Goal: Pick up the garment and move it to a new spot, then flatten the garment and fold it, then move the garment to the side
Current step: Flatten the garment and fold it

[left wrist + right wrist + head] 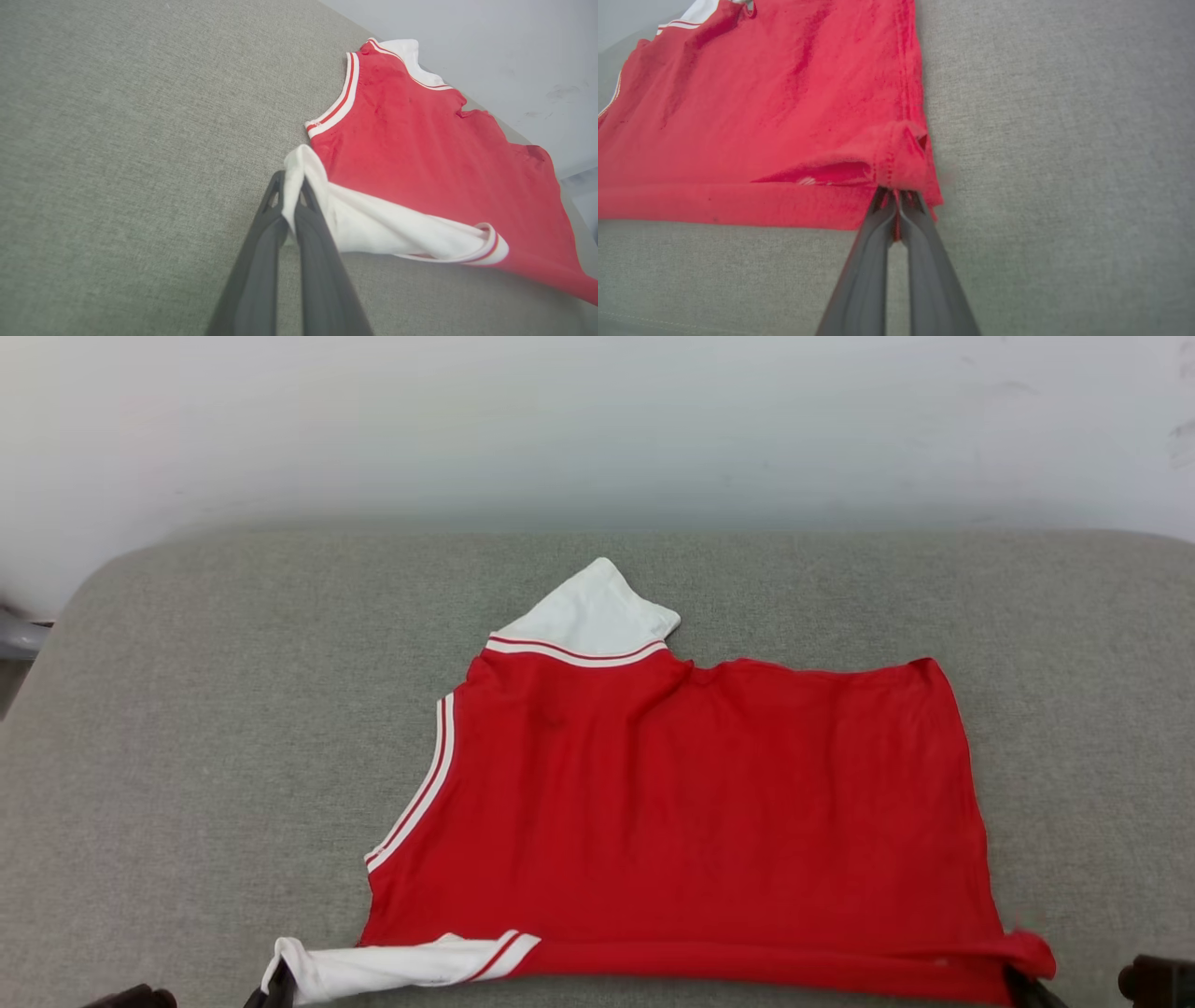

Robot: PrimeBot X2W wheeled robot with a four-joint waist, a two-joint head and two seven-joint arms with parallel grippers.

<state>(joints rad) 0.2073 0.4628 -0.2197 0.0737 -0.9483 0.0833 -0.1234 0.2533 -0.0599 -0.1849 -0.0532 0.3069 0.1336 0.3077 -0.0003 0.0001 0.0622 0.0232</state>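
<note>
Left: the left gripper (290,186), lower centre of its wrist view, has its fingers pressed together on the tip of the near white sleeve (373,228). Centre: the garment (691,803) lies spread plain red side up on the grey cushion (187,756). Right: the right gripper (896,198) pinches the near hem corner. Judged stage: placing and flattening are largely done, the near edge is barely turned over, and folding and moving aside remain

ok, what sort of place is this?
Indoors, likely a plain test room: a grey fabric-covered surface, a pale wall behind it, and one jersey spread on it, left gripper and right gripper each pinching its near edge.
</note>
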